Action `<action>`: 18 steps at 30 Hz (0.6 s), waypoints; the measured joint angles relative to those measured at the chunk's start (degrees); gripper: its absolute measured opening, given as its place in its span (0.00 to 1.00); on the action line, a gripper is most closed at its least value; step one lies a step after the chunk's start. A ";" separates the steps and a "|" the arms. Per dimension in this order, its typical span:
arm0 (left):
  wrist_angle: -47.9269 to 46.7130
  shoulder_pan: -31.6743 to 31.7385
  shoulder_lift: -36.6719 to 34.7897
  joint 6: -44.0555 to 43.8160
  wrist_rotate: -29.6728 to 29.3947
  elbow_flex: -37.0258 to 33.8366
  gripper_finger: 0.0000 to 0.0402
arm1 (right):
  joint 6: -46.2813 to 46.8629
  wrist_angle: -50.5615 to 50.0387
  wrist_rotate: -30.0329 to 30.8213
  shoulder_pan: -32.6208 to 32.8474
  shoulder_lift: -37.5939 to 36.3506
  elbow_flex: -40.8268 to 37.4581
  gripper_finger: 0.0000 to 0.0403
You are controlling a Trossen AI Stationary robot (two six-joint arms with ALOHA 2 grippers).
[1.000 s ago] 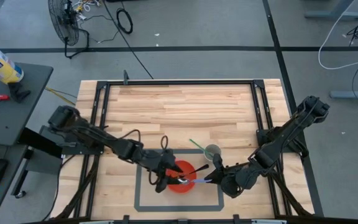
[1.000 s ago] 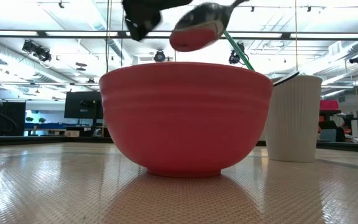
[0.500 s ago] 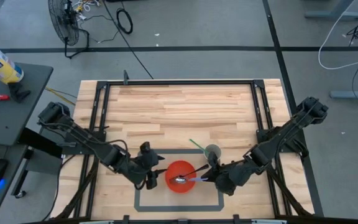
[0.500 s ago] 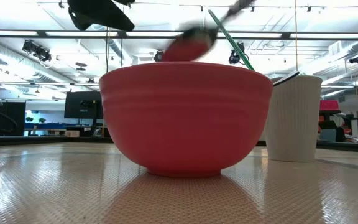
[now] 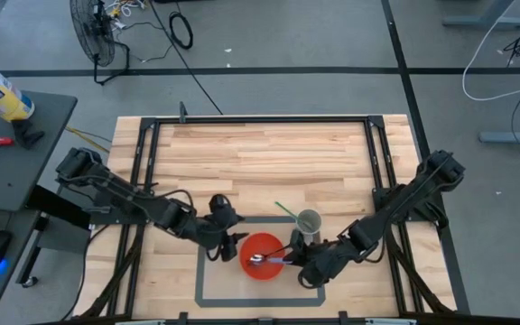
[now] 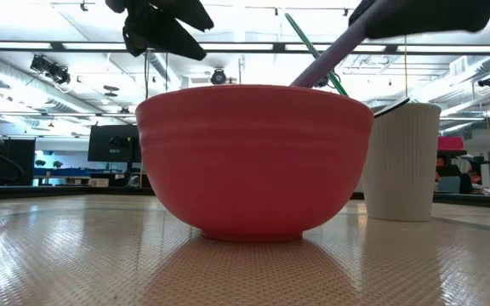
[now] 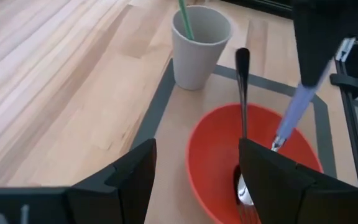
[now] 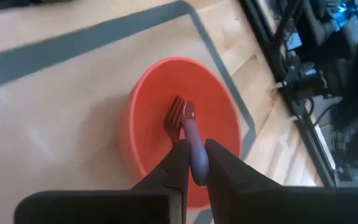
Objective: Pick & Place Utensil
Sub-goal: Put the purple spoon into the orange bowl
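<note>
Red bowl (image 5: 262, 256) sits on the wooden table (image 5: 260, 153), white cup (image 5: 309, 222) just beside it. Right gripper (image 8: 194, 163) pinches a purple spoon (image 8: 186, 127), head down inside the bowl; a fork (image 7: 242, 143) lies in the bowl. Left gripper (image 7: 194, 171) hovers beside the bowl, fingers spread.

Grey floor (image 5: 269, 45), standing fan (image 5: 93, 36), side table (image 5: 12, 153).
</note>
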 joint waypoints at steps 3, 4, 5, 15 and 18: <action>0.14 0.83 0.00 0.04 0.06 0.00 0.58 | -2.88 1.37 0.90 -0.04 1.76 0.00 0.10; 0.46 1.00 0.00 0.03 0.03 0.00 0.58 | -3.84 1.68 1.58 0.00 2.16 0.00 0.10; 0.64 1.15 0.00 0.04 -0.01 0.00 0.58 | -4.81 2.39 2.30 0.02 2.60 0.00 0.10; 0.74 1.42 0.00 0.07 -0.09 0.00 0.58 | -8.88 3.53 4.58 0.49 5.24 0.00 0.10; 0.76 1.44 0.02 0.07 -0.11 0.00 0.58 | -9.61 4.64 3.35 0.71 5.22 0.00 0.10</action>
